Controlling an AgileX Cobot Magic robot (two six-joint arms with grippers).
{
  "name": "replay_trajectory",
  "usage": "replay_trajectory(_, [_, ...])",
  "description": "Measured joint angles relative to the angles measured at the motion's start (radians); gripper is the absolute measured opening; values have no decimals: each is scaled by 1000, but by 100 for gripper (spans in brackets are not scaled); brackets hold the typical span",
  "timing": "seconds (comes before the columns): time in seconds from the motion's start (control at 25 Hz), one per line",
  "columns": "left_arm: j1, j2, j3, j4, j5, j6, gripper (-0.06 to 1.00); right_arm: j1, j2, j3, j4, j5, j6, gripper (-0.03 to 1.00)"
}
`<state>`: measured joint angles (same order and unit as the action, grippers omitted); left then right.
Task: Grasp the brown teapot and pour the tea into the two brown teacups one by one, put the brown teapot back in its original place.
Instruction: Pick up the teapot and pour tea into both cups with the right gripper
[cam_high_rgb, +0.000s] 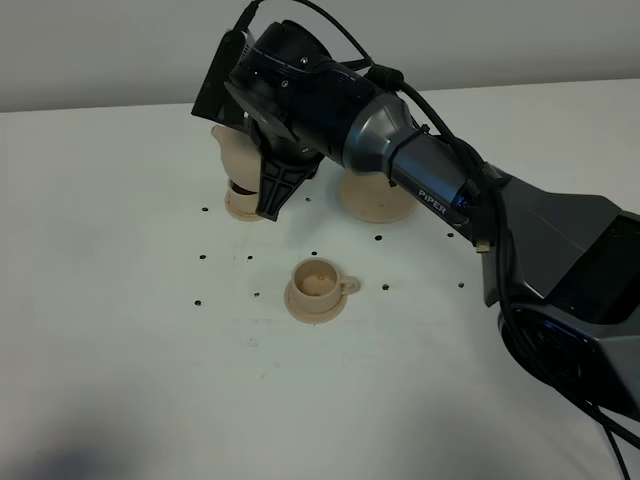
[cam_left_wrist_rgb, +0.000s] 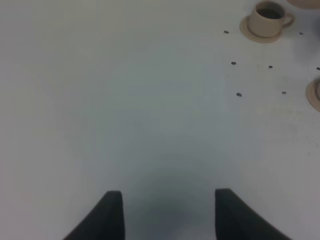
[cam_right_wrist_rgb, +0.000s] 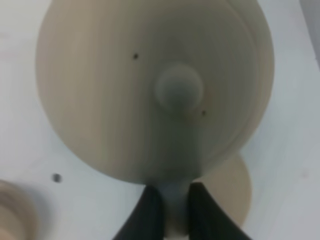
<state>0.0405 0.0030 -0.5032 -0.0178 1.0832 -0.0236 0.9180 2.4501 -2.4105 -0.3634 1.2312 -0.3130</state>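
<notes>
Between my right gripper's tightly closed fingers I am holding the loop handle of the brown teapot, its lid knob facing the wrist. Just under the gripper's tip, the far teacup is sitting below the tilted pot, so I am judging this a pour in progress. The near teacup is waiting well ahead of the tool, and the wide saucer beside it is standing bare. Next I am planning to right the pot and carry its spout over the near cup. My left gripper is idling, jaws apart and empty.
</notes>
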Motion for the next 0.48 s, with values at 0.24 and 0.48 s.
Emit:
replay_trajectory(0.24, [0, 0, 0, 0, 0, 0, 40, 0, -49, 76, 90, 0, 70, 11])
replay_trajectory(0.48, [0, 0, 0, 0, 0, 0, 40, 0, -53, 138, 101, 4, 76, 11])
